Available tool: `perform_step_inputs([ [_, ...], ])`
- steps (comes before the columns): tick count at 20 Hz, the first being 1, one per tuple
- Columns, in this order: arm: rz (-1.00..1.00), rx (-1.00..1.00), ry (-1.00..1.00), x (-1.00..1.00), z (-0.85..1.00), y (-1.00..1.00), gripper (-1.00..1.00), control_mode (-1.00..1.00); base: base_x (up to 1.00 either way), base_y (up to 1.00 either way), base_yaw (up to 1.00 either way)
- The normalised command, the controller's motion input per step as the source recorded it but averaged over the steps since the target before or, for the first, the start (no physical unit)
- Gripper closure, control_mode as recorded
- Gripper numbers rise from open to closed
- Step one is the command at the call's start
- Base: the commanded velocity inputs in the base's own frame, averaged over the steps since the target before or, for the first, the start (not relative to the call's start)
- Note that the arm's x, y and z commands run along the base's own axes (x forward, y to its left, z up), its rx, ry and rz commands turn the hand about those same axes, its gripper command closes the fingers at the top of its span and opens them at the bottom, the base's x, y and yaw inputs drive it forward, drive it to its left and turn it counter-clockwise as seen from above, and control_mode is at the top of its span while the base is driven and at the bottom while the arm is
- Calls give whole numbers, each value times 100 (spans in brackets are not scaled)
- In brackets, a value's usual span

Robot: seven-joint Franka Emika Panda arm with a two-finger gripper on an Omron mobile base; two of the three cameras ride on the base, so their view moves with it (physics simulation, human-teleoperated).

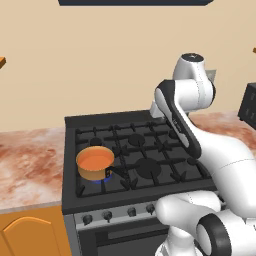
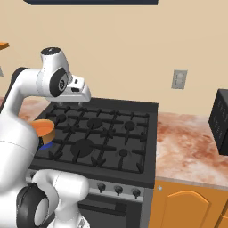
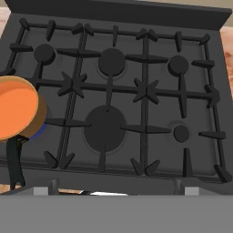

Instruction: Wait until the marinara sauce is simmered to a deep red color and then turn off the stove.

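The black gas stove (image 1: 140,150) (image 2: 107,133) (image 3: 136,100) has a small orange-tan saucepan (image 1: 94,171) on its front-left burner. The marinara sauce (image 1: 95,159) (image 2: 42,126) (image 3: 13,107) in it is a flat, bright orange disc. A blue flame (image 1: 102,181) (image 3: 42,131) burns under the pan. The pan's dark handle (image 3: 14,161) points toward the stove's front. Small dark knobs (image 1: 107,215) (image 2: 118,190) line the silver front. My gripper (image 2: 71,103) (image 3: 116,187) hangs open above the front of the stove, well above the grates, holding nothing.
Reddish marble counter (image 1: 27,167) (image 2: 187,147) runs on both sides of the stove, over orange cabinets (image 2: 187,207). A black appliance (image 2: 220,121) stands at the far right of the counter. A wall outlet (image 2: 179,79) is to its left.
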Motion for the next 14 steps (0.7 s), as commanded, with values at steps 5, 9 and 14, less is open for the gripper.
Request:
perform_step_inputs([
  [5,0,0,0,0,0,0,-100,-100,0,0,0],
  [9,0,0,0,0,0,0,-100,-100,0,0,0],
  [14,0,0,0,0,0,0,-100,-100,0,0,0],
])
